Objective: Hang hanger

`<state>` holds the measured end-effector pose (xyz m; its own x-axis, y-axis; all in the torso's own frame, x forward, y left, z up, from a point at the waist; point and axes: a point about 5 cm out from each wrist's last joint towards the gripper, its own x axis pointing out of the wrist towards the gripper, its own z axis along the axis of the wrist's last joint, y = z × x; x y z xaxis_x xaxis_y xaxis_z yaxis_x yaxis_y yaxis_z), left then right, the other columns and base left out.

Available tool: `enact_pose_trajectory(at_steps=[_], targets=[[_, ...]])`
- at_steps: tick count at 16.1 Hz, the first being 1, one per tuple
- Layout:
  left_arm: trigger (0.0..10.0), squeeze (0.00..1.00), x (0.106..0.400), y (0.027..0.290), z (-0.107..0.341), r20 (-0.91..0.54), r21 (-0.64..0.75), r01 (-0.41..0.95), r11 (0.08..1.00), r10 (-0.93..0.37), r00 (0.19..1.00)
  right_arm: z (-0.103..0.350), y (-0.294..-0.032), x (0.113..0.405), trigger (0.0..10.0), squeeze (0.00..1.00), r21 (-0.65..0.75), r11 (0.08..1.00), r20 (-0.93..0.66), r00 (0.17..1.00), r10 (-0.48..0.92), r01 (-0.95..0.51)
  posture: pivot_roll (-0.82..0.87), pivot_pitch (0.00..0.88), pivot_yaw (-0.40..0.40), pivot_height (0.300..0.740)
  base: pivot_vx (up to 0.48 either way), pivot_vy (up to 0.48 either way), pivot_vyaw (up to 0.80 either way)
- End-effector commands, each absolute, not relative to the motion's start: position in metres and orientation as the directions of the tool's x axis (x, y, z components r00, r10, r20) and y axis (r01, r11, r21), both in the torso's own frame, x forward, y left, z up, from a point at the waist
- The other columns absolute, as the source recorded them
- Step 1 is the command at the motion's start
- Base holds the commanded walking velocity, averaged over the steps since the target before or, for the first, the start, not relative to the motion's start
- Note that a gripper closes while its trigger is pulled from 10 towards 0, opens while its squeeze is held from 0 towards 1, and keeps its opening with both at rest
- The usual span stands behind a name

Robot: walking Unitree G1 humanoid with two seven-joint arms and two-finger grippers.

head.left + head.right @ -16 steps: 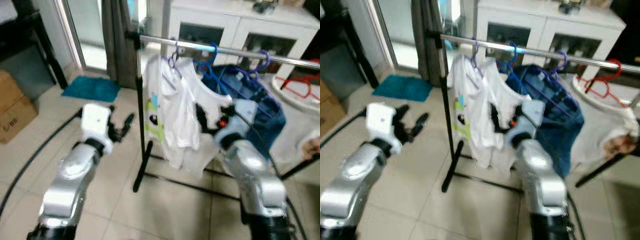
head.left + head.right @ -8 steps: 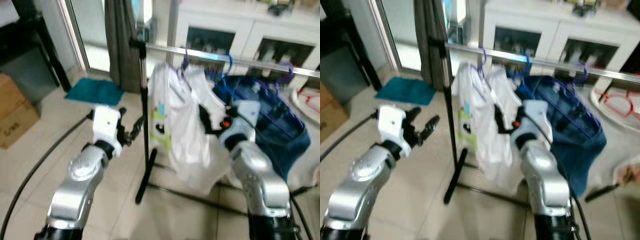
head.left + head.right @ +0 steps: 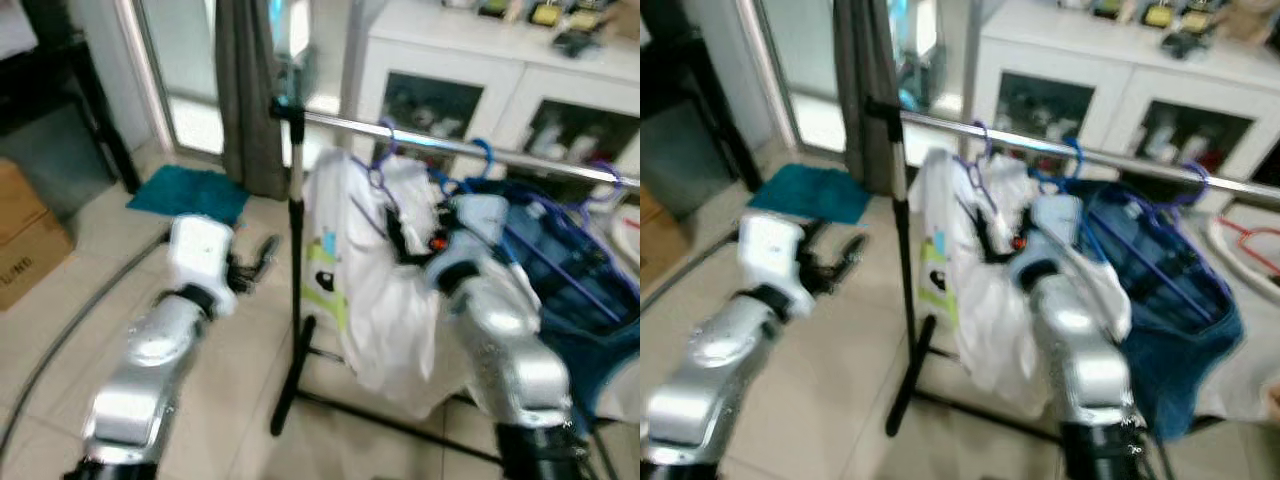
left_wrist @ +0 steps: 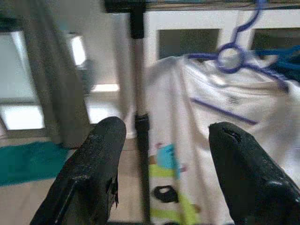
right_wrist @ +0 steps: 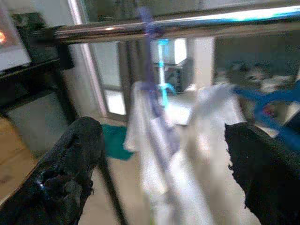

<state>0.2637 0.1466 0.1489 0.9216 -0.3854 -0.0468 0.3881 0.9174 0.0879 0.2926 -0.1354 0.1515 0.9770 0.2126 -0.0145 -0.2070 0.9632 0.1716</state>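
Pale tiled floor (image 3: 60, 330), white cabinet (image 3: 500, 70) far. One chrome rail (image 3: 420, 142), white shirts (image 3: 370, 260). Left tool (image 3: 255, 262) and right tool (image 3: 395, 228) both spread wide, empty.

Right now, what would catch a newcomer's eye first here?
The white T-shirt on a purple hanger, hooked on the metal clothes rail, with the right claw open just below that rail. The left claw, also open, hangs beside the rack's upright pole.
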Motion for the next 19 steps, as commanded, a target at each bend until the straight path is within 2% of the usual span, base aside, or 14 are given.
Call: enact_pose_trajectory(at_steps=[1, 5, 6, 7, 10, 12, 13, 14, 16, 19], targets=[[10.0, 0.05, 0.263, 0.152, 0.152, -0.040, 0.105, 0.385, 0.917, -0.383, 0.923, 0.157, -0.129, 0.293, 10.0, 0.00, 0.164, 0.959, 0.011, 0.973, 0.230, -0.229, 0.01, 0.002, -0.039, 0.740, 0.000, 0.000, 0.00], [10.0, 0.05, 0.258, 0.148, 0.151, -0.058, 0.105, 0.460, 0.882, -0.456, 0.888, 0.163, -0.126, 0.301, 10.0, 0.00, 0.162, 0.949, 0.026, 0.962, 0.271, -0.272, 0.01, 0.000, -0.046, 0.740, 0.000, 0.000, 0.00], [10.0, 0.05, 0.254, 0.145, 0.150, -0.072, 0.105, 0.511, 0.853, -0.506, 0.860, 0.164, -0.125, 0.306, 10.0, 0.80, 0.166, 0.946, 0.025, 0.960, 0.279, -0.279, 0.02, 0.000, -0.047, 0.740, 0.000, 0.000, 0.00], [10.0, 0.05, 0.252, 0.144, 0.150, -0.081, 0.106, 0.531, 0.841, -0.525, 0.847, 0.164, -0.125, 0.308, 10.0, 1.00, 0.167, 0.946, 0.020, 0.960, 0.279, -0.278, 0.02, 0.000, -0.049, 0.740, 0.000, 0.000, 0.00], [10.0, 0.05, 0.241, 0.143, 0.149, -0.130, 0.110, 0.648, 0.754, -0.635, 0.761, 0.164, -0.120, 0.327, 10.0, 1.00, 0.115, 0.946, -0.044, 0.950, 0.310, -0.303, 0.02, 0.000, -0.056, 0.740, 0.000, 0.000, 0.00], [10.0, 0.05, 0.238, 0.143, 0.150, -0.139, 0.108, 0.680, 0.725, -0.667, 0.732, 0.166, -0.116, 0.338, 10.0, 1.00, 0.144, 0.942, -0.064, 0.947, 0.316, -0.304, 0.02, 0.000, -0.053, 0.740, 0.000, 0.000, 0.00], [10.0, 0.05, 0.237, 0.143, 0.149, -0.144, 0.109, 0.689, 0.717, -0.674, 0.724, 0.167, -0.114, 0.343, 10.0, 0.00, 0.174, 0.937, -0.066, 0.946, 0.317, -0.302, 0.02, 0.000, -0.053, 0.740, 0.000, 0.000, 0.00], [10.0, 0.05, 0.237, 0.142, 0.149, -0.147, 0.110, 0.694, 0.711, -0.679, 0.719, 0.168, -0.113, 0.347, 10.0, 0.00, 0.195, 0.934, -0.067, 0.946, 0.318, -0.300, 0.02, 0.000, -0.051, 0.740, 0.000, 0.000, 0.00], [10.0, 0.05, 0.237, 0.141, 0.149, -0.157, 0.114, 0.705, 0.700, -0.688, 0.708, 0.168, -0.109, 0.365, 10.0, 0.00, 0.142, 0.934, -0.126, 0.930, 0.346, -0.328, 0.03, 0.000, -0.053, 0.740, 0.000, 0.000, 0.00], [10.0, 0.05, 0.237, 0.141, 0.149, -0.157, 0.114, 0.705, 0.700, -0.688, 0.708, 0.168, -0.109, 0.365, 10.0, 0.00, 0.142, 0.934, -0.126, 0.930, 0.346, -0.328, 0.03, 0.000, -0.053, 0.740, 0.000, 0.000, 0.00]])
